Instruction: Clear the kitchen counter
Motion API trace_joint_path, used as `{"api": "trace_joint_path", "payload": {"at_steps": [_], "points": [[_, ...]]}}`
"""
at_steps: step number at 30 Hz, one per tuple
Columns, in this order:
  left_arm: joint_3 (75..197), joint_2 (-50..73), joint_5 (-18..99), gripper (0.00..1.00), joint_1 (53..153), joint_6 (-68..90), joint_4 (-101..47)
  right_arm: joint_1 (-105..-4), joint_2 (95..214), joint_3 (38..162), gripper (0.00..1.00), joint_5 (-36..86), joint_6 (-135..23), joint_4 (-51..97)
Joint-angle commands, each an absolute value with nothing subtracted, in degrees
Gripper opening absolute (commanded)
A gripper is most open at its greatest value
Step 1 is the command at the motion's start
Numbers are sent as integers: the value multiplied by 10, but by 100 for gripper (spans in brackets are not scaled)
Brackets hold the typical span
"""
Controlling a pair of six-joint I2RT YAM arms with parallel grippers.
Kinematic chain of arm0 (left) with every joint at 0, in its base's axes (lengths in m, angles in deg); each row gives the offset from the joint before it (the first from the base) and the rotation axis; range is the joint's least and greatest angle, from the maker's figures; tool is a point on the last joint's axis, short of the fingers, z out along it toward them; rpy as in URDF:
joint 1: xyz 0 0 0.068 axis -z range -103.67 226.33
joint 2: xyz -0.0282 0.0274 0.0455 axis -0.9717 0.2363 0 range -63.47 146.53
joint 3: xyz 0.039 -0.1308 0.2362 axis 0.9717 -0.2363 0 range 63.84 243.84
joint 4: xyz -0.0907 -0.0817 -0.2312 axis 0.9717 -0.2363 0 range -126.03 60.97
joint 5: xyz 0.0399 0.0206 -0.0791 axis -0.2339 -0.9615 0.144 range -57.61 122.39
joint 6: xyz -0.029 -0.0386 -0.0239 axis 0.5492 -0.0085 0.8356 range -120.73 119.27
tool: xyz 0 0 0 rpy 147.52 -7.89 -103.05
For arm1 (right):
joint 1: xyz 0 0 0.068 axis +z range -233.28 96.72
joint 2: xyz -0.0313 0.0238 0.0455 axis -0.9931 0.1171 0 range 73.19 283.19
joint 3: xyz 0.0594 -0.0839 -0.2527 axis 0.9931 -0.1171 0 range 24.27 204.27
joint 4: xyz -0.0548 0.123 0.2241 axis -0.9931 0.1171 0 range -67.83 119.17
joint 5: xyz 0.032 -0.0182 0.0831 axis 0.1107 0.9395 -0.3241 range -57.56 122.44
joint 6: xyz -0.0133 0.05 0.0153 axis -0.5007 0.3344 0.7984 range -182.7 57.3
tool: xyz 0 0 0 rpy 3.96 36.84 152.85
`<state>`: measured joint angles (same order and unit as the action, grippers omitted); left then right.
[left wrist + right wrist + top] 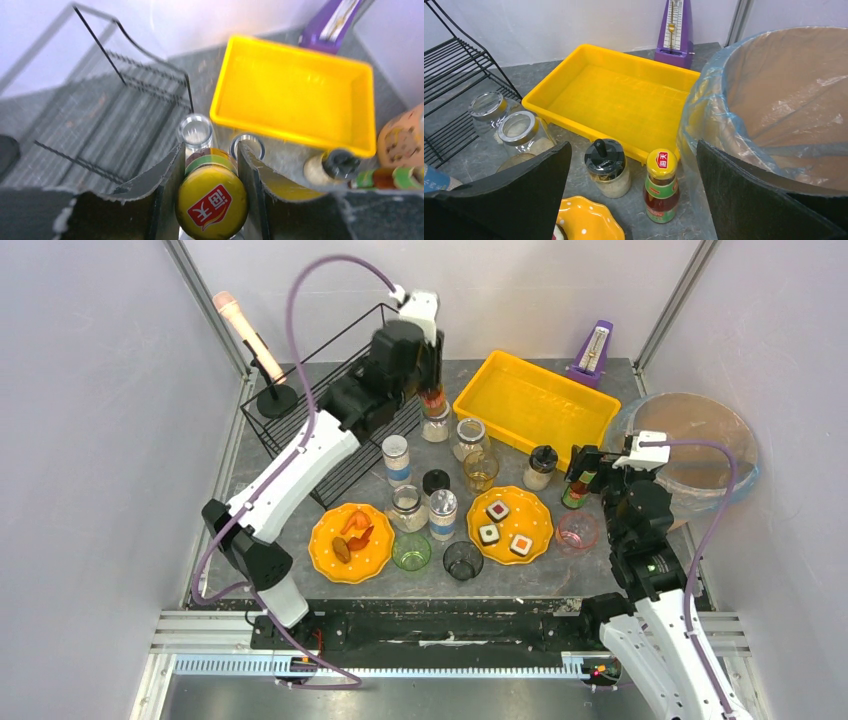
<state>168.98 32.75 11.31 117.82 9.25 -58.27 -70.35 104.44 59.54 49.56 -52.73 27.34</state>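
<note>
The left hand (211, 150) clenched the upright yellow-capped bottle (212, 202) — the wire rack (100, 115) lay left of frame, nearer it; the right hand (634, 146) stood released.

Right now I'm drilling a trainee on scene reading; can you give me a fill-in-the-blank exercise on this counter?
The left gripper is shut on a bottle with a ____ cap. The right gripper stands ____. The metronome behind the tray is ____.
Missing: yellow; open; purple.
</note>
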Motion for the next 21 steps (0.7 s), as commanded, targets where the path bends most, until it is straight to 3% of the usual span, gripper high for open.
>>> {"api": "trace_joint_path", "payload": {"at_steps": [1, 7, 21], "points": [[1860, 347, 92, 2, 1150, 34, -610, -701, 1028, 613, 98, 515, -542, 293], [1975, 394, 87, 2, 1102, 6, -596, -702, 1021, 618, 98, 510, -543, 312], [1980, 430, 114, 2, 956, 57, -422, -702, 1028, 636, 98, 451, -533, 332]]}}
